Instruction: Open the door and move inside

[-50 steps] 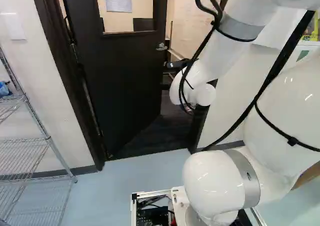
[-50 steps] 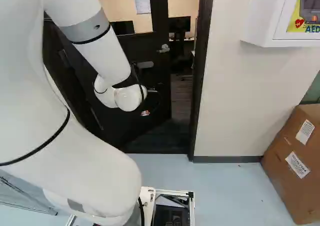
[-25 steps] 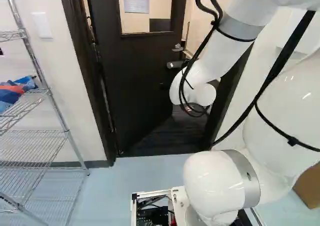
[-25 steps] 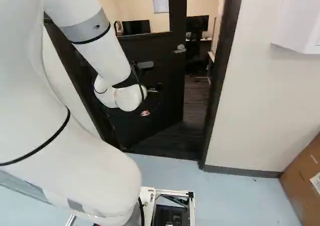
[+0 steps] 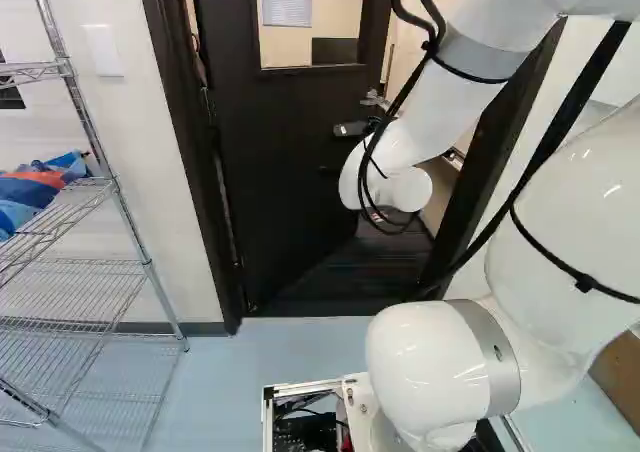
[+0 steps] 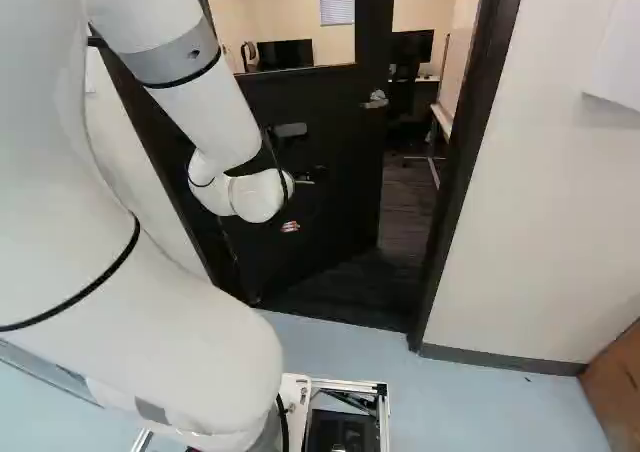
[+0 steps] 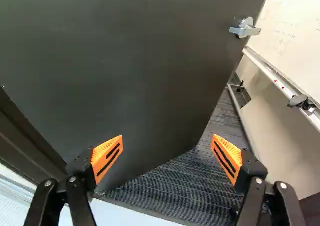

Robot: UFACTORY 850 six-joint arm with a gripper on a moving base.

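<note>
**Facing a part-open door (image 5: 285,152), jaws wide!**

Left base view: there's the dark door, close to twelve o'clock, wire rack (image 5: 130,221) out at nine. Right base view now: the gripper (image 6: 300,180), largely hidden, sits beyond the arm's white wrist (image 6: 258,197), the doorway's gap at two o'clock, a carton (image 6: 618,384) at four. And the wrist view: jaws spread wide, gripping nothing, door at twelve, silver handle (image 7: 245,30) at one! Touching the door? Can't tell.
</note>
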